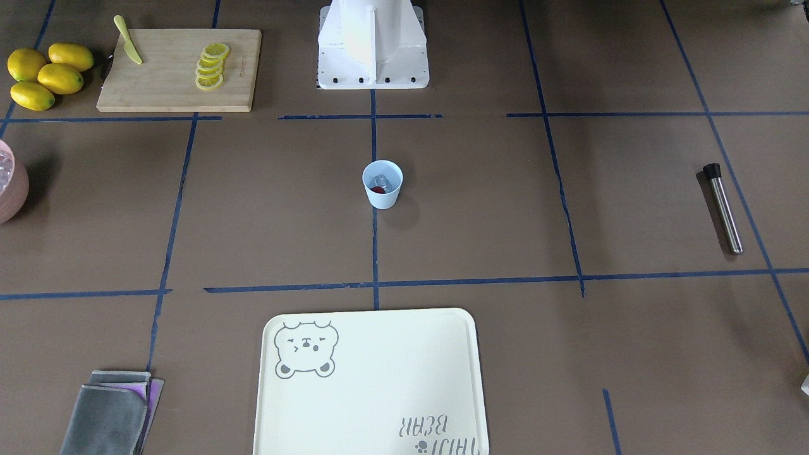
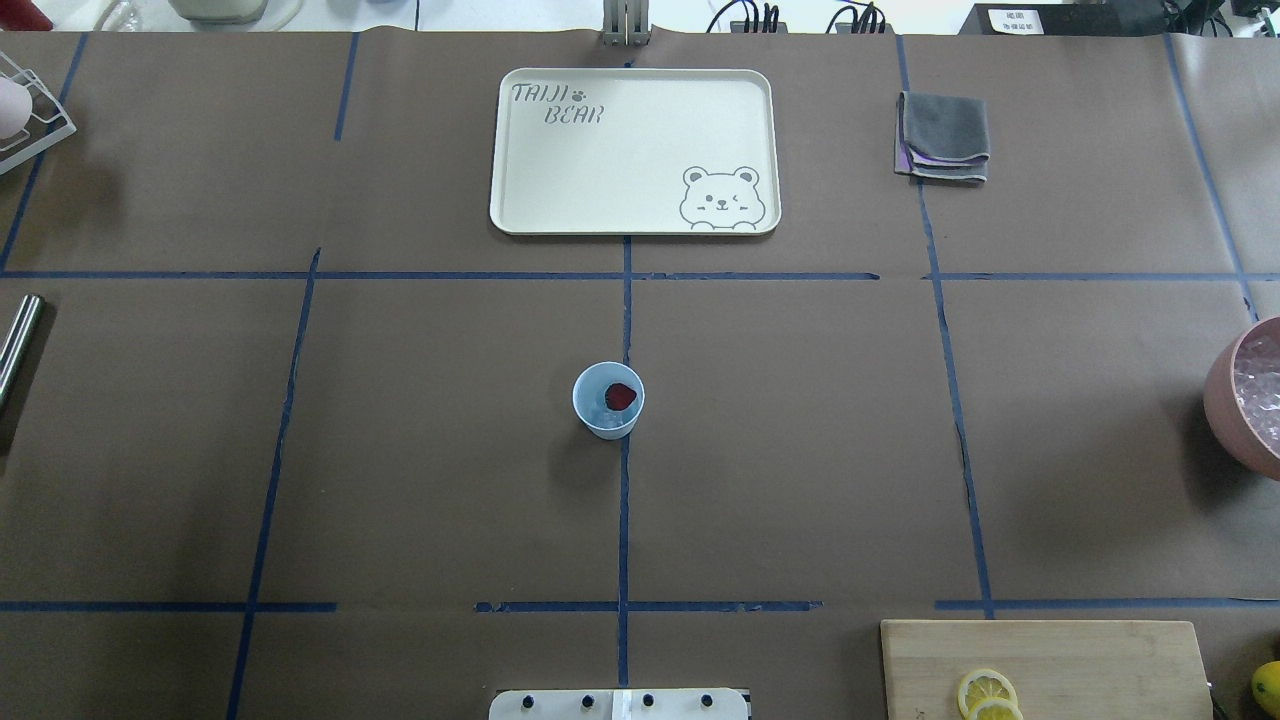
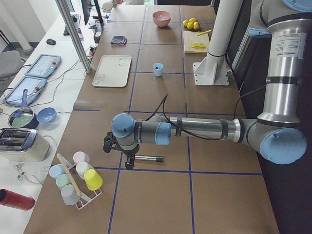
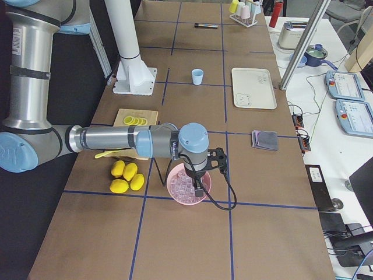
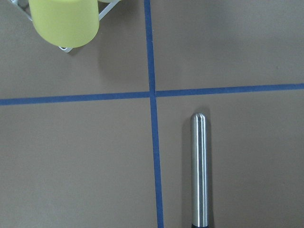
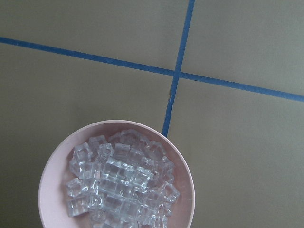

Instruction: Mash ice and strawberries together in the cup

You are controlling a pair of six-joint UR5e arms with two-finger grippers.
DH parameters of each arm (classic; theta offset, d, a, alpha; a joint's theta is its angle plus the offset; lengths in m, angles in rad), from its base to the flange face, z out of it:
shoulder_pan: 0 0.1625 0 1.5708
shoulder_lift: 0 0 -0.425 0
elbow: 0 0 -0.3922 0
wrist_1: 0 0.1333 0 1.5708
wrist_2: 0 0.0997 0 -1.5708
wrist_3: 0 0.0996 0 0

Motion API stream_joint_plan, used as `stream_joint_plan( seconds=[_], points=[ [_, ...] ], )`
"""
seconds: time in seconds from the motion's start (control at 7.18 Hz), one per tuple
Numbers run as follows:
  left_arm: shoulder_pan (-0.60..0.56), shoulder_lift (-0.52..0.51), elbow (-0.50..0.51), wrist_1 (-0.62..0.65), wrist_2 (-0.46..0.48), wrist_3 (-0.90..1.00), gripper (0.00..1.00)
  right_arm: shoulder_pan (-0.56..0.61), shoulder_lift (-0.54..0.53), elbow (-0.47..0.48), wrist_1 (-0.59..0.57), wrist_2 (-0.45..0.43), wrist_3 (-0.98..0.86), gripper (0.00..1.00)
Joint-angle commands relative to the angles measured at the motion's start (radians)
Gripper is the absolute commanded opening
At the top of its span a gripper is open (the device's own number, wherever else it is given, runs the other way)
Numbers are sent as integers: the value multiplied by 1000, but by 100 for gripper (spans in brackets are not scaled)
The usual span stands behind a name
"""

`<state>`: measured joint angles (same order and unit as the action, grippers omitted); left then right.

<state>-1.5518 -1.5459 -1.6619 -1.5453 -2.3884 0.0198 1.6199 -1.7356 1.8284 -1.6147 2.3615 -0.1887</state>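
The pale-blue cup (image 1: 382,196) stands upright at the table's middle, also in the overhead view (image 2: 590,418). Inside it lie a dark-red strawberry (image 2: 621,396) and a clear ice cube (image 1: 381,179). A steel muddler with a black end (image 1: 723,208) lies flat on the table near the robot's left end. My left gripper (image 3: 129,163) hangs high above the table near the muddler (image 3: 148,158), which shows at the lower right of the left wrist view (image 5: 199,171). My right gripper (image 4: 198,189) hangs over the pink bowl (image 4: 175,189). I cannot tell whether either gripper is open or shut.
The pink bowl (image 6: 59,164) holds several ice cubes. Lemons (image 1: 47,76), a cutting board (image 1: 164,88) with lemon slices (image 1: 212,66) and a knife (image 1: 128,41) lie beside it. A cream tray (image 2: 620,170) and folded cloths (image 2: 943,135) lie across the table. A rack of cups (image 3: 75,178) stands near the muddler.
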Motion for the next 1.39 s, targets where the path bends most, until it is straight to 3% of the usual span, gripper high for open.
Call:
stream_joint_plan(
  seconds=[0.0, 1.25],
  points=[
    [1, 12, 5, -19, 12, -3, 100, 0, -1, 0, -1, -1, 2, 100],
    [6, 38, 4, -24, 11, 3, 100, -2, 1, -3, 1, 1, 35, 100]
  ],
)
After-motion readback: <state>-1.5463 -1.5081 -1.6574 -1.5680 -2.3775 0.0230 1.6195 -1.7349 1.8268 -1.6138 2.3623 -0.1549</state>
